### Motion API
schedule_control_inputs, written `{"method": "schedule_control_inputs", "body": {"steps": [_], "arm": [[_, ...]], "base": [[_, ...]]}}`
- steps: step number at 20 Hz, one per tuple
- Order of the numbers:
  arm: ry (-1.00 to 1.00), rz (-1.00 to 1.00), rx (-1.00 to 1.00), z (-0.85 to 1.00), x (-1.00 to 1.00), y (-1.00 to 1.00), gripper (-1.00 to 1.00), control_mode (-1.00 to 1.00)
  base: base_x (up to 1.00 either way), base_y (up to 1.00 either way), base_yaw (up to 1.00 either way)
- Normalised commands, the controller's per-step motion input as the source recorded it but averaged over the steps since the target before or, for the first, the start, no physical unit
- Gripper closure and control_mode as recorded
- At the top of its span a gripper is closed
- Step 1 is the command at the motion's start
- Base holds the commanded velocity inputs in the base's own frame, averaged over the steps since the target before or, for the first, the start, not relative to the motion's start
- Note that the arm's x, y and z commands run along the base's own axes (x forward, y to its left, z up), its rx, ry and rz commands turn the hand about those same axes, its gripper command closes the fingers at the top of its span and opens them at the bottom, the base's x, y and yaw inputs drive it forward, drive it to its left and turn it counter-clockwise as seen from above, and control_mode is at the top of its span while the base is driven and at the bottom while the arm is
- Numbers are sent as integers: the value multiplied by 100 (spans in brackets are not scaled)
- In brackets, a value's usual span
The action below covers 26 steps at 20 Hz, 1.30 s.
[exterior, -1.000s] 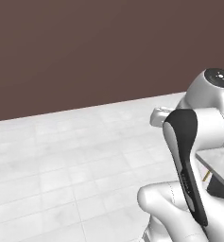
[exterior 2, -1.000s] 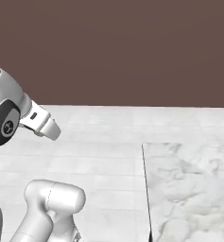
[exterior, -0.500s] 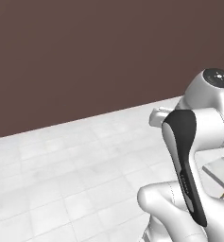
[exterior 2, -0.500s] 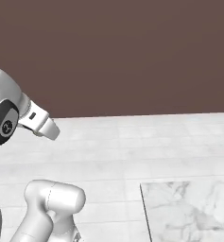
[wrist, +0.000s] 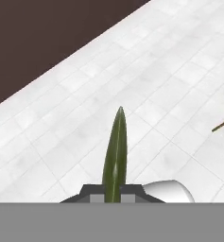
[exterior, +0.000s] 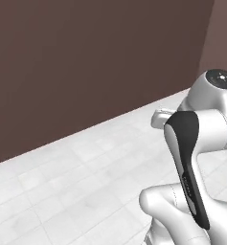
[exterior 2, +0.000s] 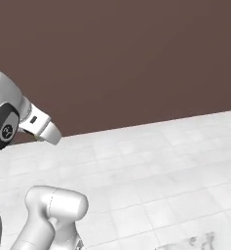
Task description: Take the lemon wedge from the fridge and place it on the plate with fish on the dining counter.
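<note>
Claw (wrist: pixel 112 194) at the bottom centre of the hand view, pinched almost fully together on the lemon wedge (wrist: pixel 115 153). Wedge clamped between the two dark fingertips (wrist: pixel 92 193), seen edge-on as a thin olive-green sliver with a paler stripe down its middle, rising from the tips to a point near the middle of the frame. Carried in the air above the floor, touching nothing else.

Beyond the wedge, pale grey tiled floor (wrist: pixel 170 80) across most of the hand view, with a dark brown wall (wrist: pixel 42 33) in the upper left. Thin brown stick-like line (wrist: pixel 223 124) at the right edge, too little showing to tell what it is.

White arm (exterior: pixel 201 158) in the lower right of the left base view and lower left of the right base view, over the same floor, brown wall behind. Corner of a veined marble surface (exterior 2: pixel 195 242) at the bottom edge of the right base view.
</note>
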Motion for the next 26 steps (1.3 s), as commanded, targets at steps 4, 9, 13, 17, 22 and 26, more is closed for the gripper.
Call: {"method": "schedule_control_inputs", "body": {"steps": [4,9,13,17,22,26], "arm": [[0,0,0,0,0,0,100,100],[0,0,0,0,0,0,100,100],[0,0,0,0,0,0,100,100],[0,0,0,0,0,0,100,100],[0,0,0,0,0,0,100,100],[0,0,0,0,0,0,100,100]], "base": [[100,33,-49],[100,13,-56],[100,0,-61],[100,0,-59],[100,0,-54],[100,8,-45]]}}
